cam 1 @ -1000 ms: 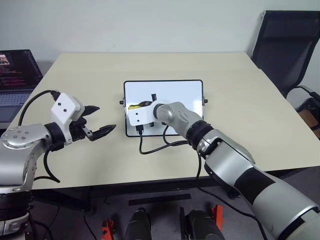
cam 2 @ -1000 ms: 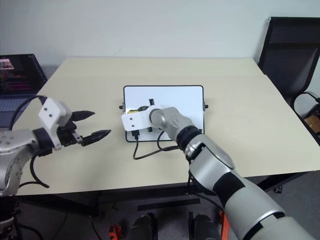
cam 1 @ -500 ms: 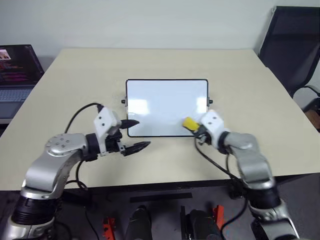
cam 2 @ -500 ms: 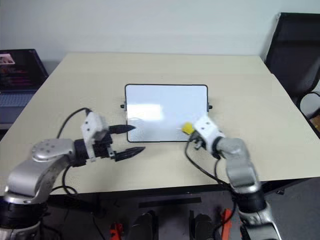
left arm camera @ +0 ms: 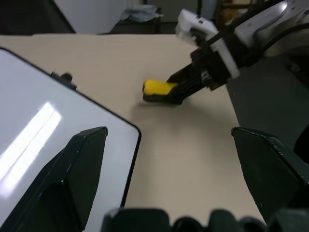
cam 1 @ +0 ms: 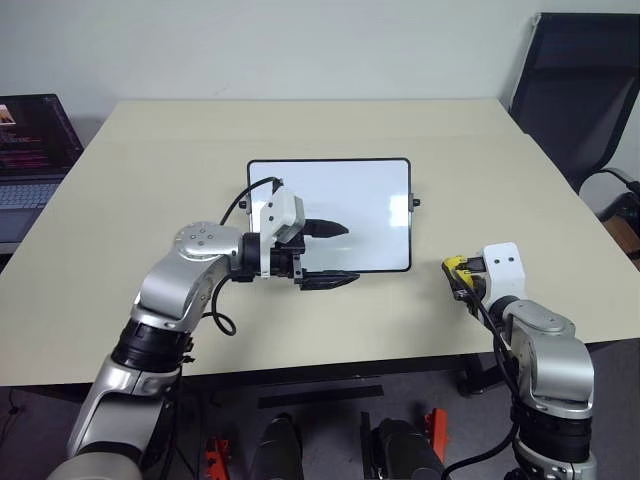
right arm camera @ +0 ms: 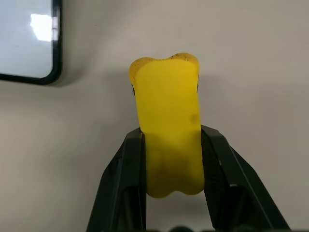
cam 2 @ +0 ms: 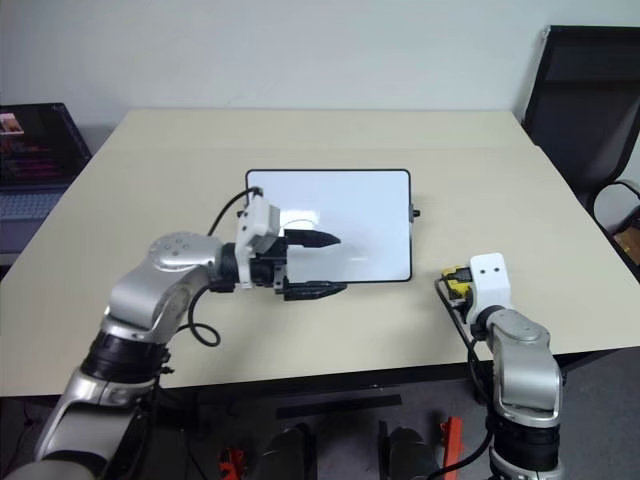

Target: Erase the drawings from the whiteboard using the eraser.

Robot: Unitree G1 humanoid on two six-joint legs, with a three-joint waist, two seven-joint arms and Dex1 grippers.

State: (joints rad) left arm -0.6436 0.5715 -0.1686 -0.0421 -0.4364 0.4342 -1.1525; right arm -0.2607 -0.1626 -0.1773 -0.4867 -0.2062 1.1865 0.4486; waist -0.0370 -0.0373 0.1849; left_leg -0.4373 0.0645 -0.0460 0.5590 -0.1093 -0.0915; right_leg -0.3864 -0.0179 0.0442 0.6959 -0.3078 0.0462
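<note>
- Head views: risk we see is the eraser (cam 1: 456,267) scuffing or tipping on the table (cam 1: 500,180) if our right gripper (cam 1: 462,274), clenched on it, lets go unevenly; the whiteboard (cam 1: 370,200) looks clean.
- Left wrist view: our left gripper (left arm camera: 169,159) is spread wide, pointing across the board's corner toward the eraser.
- Right wrist view: both fingers (right arm camera: 126,164) pinch the yellow block just above bare tabletop, beside the board.

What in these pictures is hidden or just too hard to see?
- Whiteboard: its near left part sits behind the left gripper in the eye views, so any drawings there stay unseen.
- Eraser: the dark underside faces away in the right wrist view, and the right gripper covers its sides.
- Laptop: cut off by the picture edge; its screen is too small to read.
- Chair: cut off by the edge.
</note>
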